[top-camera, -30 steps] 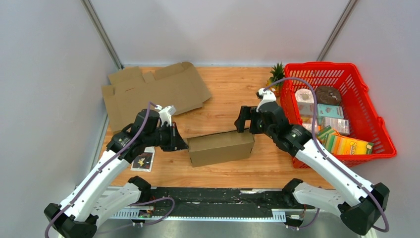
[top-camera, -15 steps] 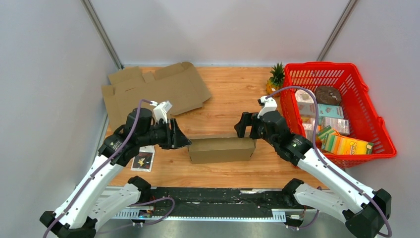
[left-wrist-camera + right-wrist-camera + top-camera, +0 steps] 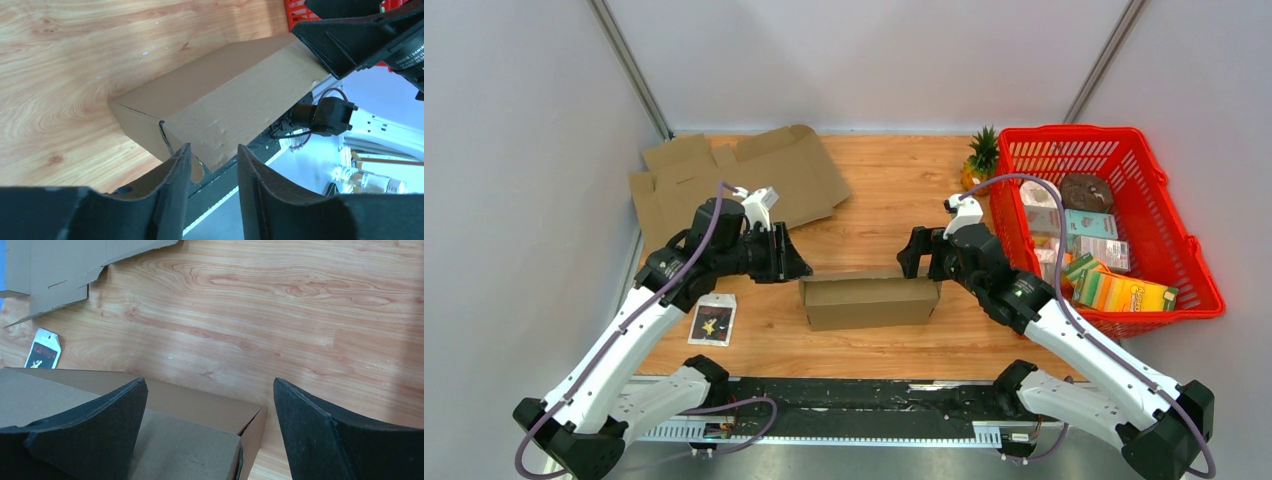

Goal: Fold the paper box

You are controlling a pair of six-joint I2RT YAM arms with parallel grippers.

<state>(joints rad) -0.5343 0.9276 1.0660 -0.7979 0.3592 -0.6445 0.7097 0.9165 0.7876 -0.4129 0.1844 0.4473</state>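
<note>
The paper box (image 3: pixel 869 300) lies mid-desk (image 3: pixel 894 190), its long axis running left to right. The left claw (image 3: pixel 794 269) is parted at the box's left end, seemingly not gripping. The right claw (image 3: pixel 924 265) is spread wide over its right end.

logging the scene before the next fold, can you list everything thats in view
box: 1, brown cardboard, folded up, middle of the table between the two grippers
flat cardboard: at least 1 unfolded sheet, brown, far left corner
card: 1, white with a dark star panel, near left, beside the left arm
pineapple: 1, small, yellow with green top, far side, just left of the basket
basket: 1, red plastic mesh, right side
groceries: several boxes and packets, mixed colours, inside the basket
table: 1, light wood, under everything
left gripper: 1, black, open, at the box's left end
right gripper: 1, black, wide open, over the box's right end
</note>
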